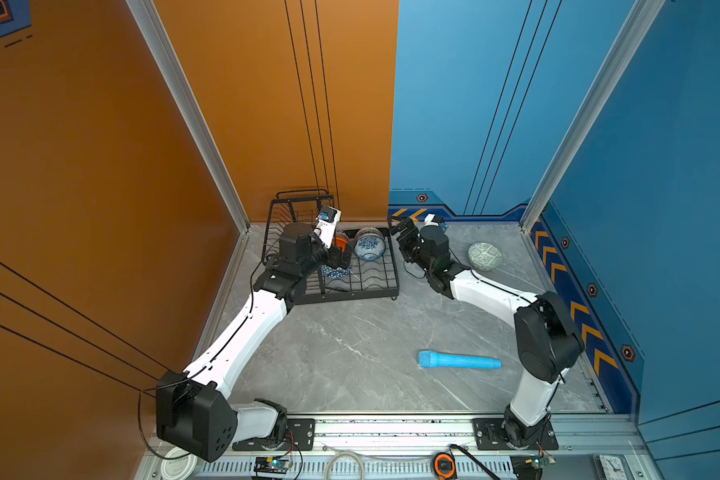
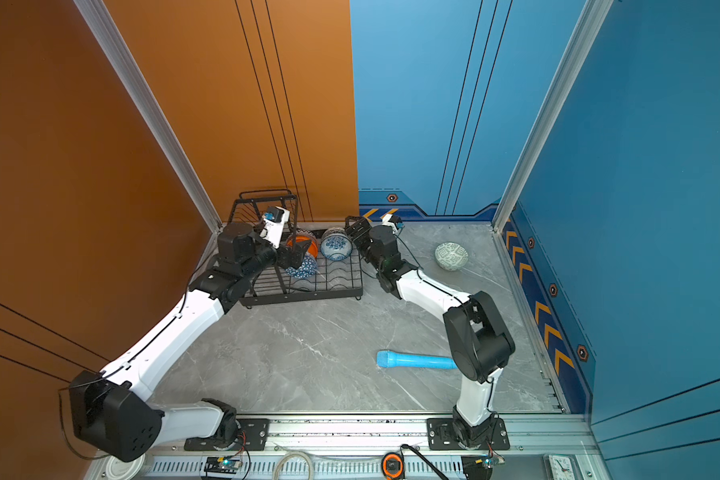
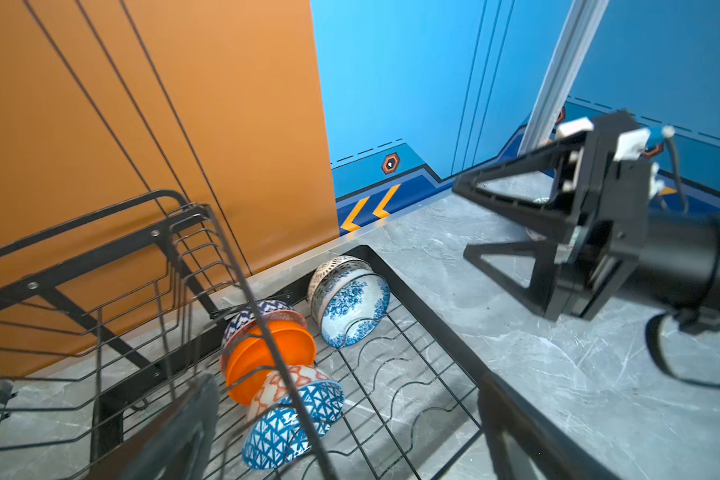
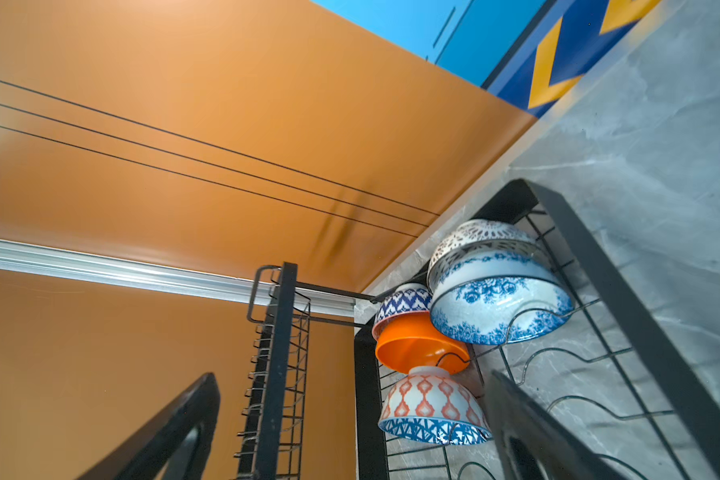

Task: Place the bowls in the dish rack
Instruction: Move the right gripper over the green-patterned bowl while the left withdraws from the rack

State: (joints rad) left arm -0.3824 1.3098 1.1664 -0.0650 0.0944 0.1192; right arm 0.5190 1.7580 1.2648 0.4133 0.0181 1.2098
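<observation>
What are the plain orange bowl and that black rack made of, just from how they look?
Orange bowl: likely plastic or melamine; even colour, soft gloss, thin rim.
Dish rack: probably coated metal; thin bent wires, flat bolted bars, matte black.

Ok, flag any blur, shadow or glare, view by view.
Left wrist view: left gripper and nearest dish rack wire blurred, orange bowl sharp. Right wrist view: right gripper dark and soft; smeared shadow on the orange wall. Both top views: even light, pale green bowl legible.
</observation>
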